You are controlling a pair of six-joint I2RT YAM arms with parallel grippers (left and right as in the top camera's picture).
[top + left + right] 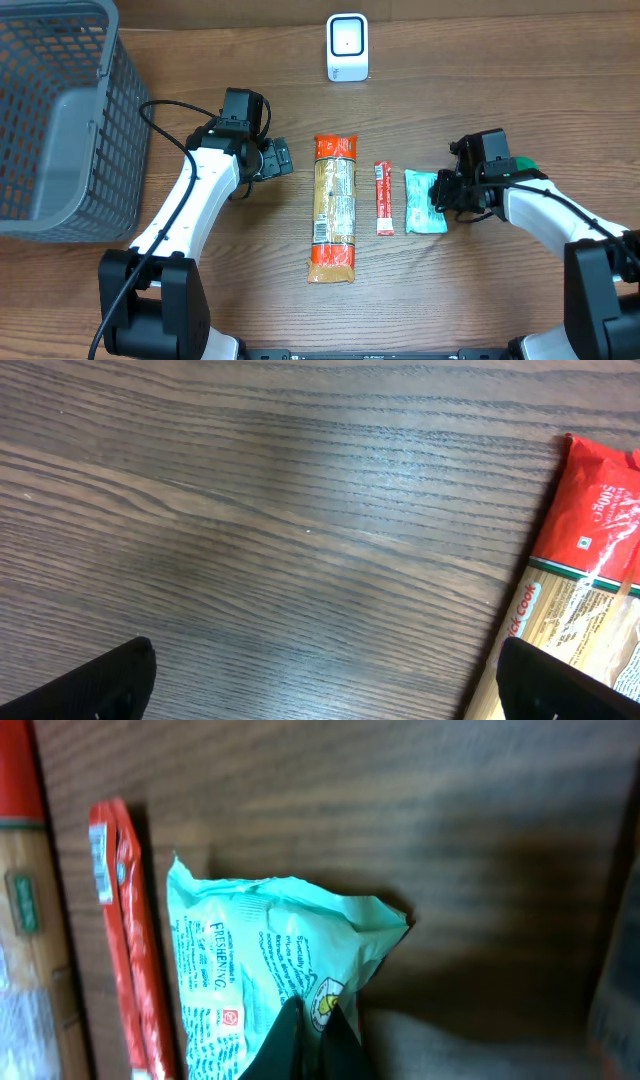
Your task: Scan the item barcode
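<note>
Three packets lie side by side on the wood-grain table (500, 80), long axes pointing toward the scanner (347, 47). Right gripper (441, 192) is pinched tight on the teal packet (422, 203), rightmost; left gripper (281, 158) gapes wide, empty. Grey basket (60, 120) far left.

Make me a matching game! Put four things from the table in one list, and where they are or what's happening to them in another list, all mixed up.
Things:
1. mesh basket
2. barcode scanner
3. pasta packet
4. mint-green packet

Places:
A. far middle of the table
B. pinched in the shut right gripper
C. far corner, on the open left gripper's side
D. flat between the left gripper and the red sachet

Pairs: 1-C, 2-A, 3-D, 4-B
</note>
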